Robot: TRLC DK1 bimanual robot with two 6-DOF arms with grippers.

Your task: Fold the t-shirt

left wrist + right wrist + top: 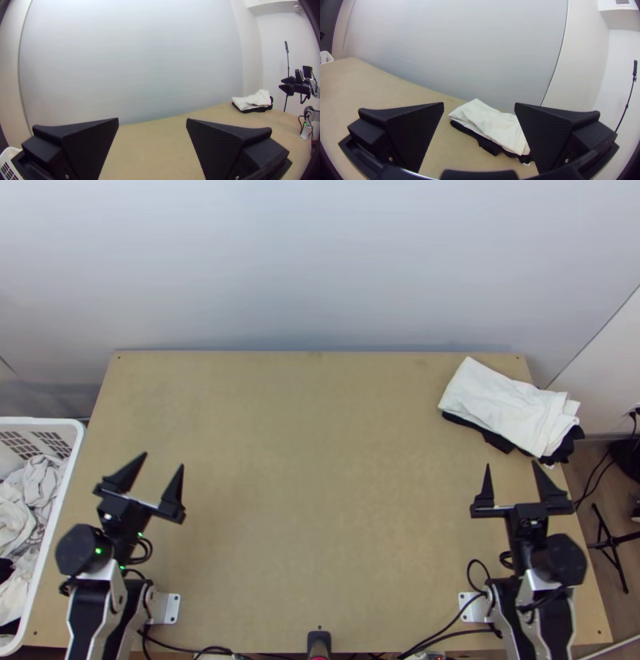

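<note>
Left gripper (164, 459): two wide flat black fingers, spread apart with nothing between them, over the table's near left.
Right gripper (511, 464): matching black fingers, likewise parted and holding nothing, on the near side of the cloth pile.
White plastic basket (40, 421): beside the table's left edge, with crumpled white and grey cloth (36, 488) inside. We cannot tell whether a t-shirt is among it.
Light wooden tabletop (320, 500): we would use its middle for spreading and folding, where both arms should reach.
White folded cloth (500, 408): far right corner, probably the t-shirt, loosely stacked on black folded cloth (570, 442); its ragged end seems to pass the table's right edge.
Step in hand: both our arms are already on the move. If the white piece needs refolding, we should pinch its upper layer only, lift before drawing it inward, and avoid dragging the black cloth along.
</note>
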